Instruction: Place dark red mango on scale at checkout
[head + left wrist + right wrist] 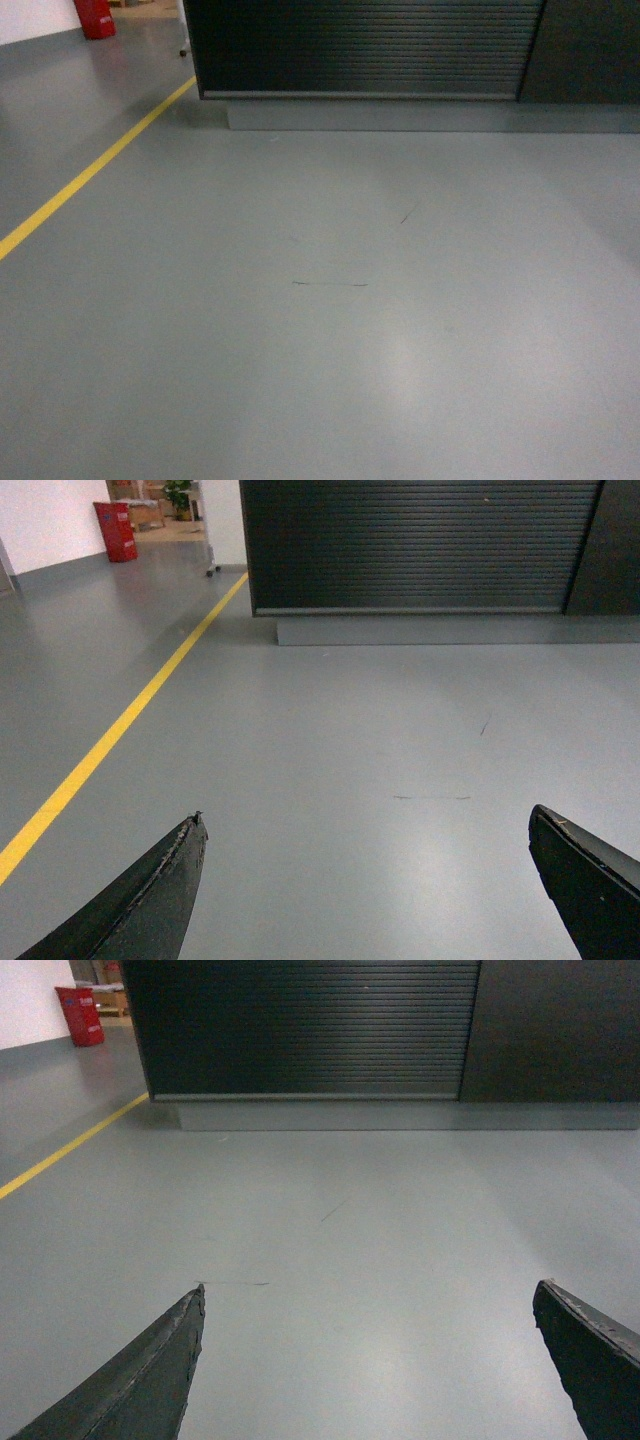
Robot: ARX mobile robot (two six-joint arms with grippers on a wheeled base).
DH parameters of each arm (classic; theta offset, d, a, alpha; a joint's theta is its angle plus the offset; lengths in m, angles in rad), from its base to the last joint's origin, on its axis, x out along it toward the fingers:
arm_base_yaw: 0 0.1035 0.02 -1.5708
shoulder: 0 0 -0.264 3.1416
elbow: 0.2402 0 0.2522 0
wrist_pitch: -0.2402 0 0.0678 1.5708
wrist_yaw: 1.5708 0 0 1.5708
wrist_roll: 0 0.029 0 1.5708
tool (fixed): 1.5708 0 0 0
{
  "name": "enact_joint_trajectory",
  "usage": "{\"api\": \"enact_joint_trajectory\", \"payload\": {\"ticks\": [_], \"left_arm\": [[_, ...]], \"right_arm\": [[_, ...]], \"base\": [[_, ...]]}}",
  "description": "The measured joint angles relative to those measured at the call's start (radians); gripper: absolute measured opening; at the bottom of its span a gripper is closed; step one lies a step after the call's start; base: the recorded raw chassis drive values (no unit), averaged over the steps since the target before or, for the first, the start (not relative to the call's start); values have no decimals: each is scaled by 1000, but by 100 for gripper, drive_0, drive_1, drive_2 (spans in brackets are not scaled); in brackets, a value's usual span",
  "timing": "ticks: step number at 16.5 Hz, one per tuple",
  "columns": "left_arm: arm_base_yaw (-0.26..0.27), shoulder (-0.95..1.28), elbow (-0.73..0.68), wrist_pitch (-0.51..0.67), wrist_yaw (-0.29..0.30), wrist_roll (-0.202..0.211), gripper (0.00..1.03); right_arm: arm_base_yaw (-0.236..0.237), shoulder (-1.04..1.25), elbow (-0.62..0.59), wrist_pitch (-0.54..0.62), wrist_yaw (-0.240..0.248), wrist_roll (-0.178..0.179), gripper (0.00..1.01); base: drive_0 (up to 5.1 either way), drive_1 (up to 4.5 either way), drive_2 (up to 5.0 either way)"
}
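Checkout (365,50) counter's ribbed front is standing beyond bare grey floor (330,330), while left gripper (368,880) and right gripper (368,1360) are hanging spread wide, empty, facing it.

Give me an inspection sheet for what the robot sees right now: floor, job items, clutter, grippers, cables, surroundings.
Surface: grey floor, glossy, with a few thin dark scuff marks.
Job's things: checkout ahead, ribbed dark front on a grey plinth; its top is out of view. Mango and scale: nothing seen.
Clutter: nothing seen on the floor between robot and checkout.
Grippers: left gripper open, empty; right gripper open, empty. Neither shows in the head view.
Cables: nothing seen.
Surroundings: yellow floor line running off to the left; red bin by a white wall far left.
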Motion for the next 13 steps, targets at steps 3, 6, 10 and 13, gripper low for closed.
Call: {"api": "enact_joint_trajectory", "payload": {"ticks": [3,6,10,13], "left_arm": [[0,0,0,0,0,0,98],[0,0,0,0,0,0,98],[0,0,0,0,0,0,98],[0,0,0,0,0,0,98]], "right_arm": [[0,0,0,0,0,0,98],[0,0,0,0,0,0,98],[0,0,0,-1,0,0,98],[0,0,0,-1,0,0,98]], "base": [[-4,175,-183],[-9,407,-426],[-8,413,-429],[3,427,-421]]}}
